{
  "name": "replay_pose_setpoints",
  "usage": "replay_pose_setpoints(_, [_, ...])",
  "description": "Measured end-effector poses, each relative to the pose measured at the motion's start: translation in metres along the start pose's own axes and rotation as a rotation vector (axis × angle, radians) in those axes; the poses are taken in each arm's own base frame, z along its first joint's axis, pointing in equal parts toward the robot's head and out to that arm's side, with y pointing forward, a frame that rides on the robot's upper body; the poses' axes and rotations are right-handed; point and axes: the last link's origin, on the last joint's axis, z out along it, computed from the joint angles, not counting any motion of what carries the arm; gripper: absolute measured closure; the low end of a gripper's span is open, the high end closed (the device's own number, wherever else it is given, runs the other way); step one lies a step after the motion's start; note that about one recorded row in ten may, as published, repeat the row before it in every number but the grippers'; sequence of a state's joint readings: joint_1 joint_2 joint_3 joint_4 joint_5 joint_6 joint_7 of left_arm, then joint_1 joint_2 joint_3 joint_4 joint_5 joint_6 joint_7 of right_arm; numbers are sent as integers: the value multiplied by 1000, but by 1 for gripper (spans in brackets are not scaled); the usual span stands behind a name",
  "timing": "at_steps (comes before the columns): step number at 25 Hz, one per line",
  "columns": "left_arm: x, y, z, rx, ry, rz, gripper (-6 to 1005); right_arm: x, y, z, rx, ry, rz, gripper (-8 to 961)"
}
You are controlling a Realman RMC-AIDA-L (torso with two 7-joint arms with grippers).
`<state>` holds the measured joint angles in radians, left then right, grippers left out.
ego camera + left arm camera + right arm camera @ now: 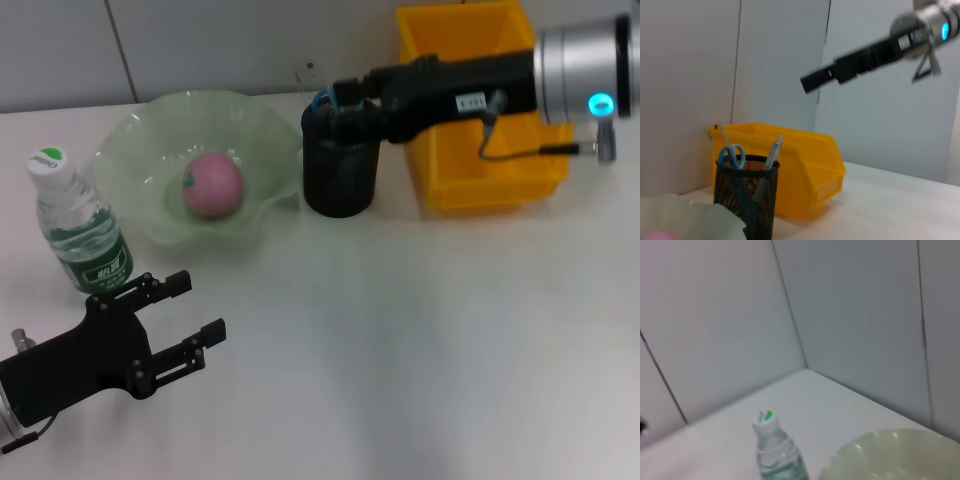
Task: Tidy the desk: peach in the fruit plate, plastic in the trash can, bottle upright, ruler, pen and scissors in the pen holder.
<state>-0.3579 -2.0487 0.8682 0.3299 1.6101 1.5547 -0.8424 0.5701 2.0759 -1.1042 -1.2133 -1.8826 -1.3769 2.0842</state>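
**Inspector:** Starting at the left of the head view: the left gripper [185,322] sits in the lower left corner over bare desk [420,340], fingers spread wide, holding nothing. I judge it idle. Just above it, the bottle [78,222] stands upright with its cap on.

**Supervisor:** And the fruit?

**Inspector:** The peach [212,185] lies in the green fruit plate [250,120], upper left of centre. Moving right, the black mesh pen holder [340,165] stands just beside the plate's rim. The left wrist view shows the scissors [732,155] with blue handles, a pen [773,152] and a thin strip I take for the ruler [722,136], all standing in it.

**Supervisor:** Where is the working arm?

**Inspector:** The right gripper [340,98] reaches in from the upper right and hangs high above and in front of the holder. Its fingers are parted; the tips are lost against the dark mesh. Behind it stands the yellow trash can [480,180]; its contents are hidden by the arm.

**Supervisor:** Step in hand?

**Inspector:** In my judgement, the last stationery delivery. No loose item shows on the desk. Next move calls for simply drawing back, already clear of the handles, so nothing is dragged out or the holder tipped.
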Motion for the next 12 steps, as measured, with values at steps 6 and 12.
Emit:
replay_pose_setpoints(6, [2,0,1,-20,-1,1,210,73,-8,-7,-113,-36,86,190])
replay_pose_setpoints(12, [4,1,1,-33,3,2,215,120,6,-15,-151,-181,-84,171])
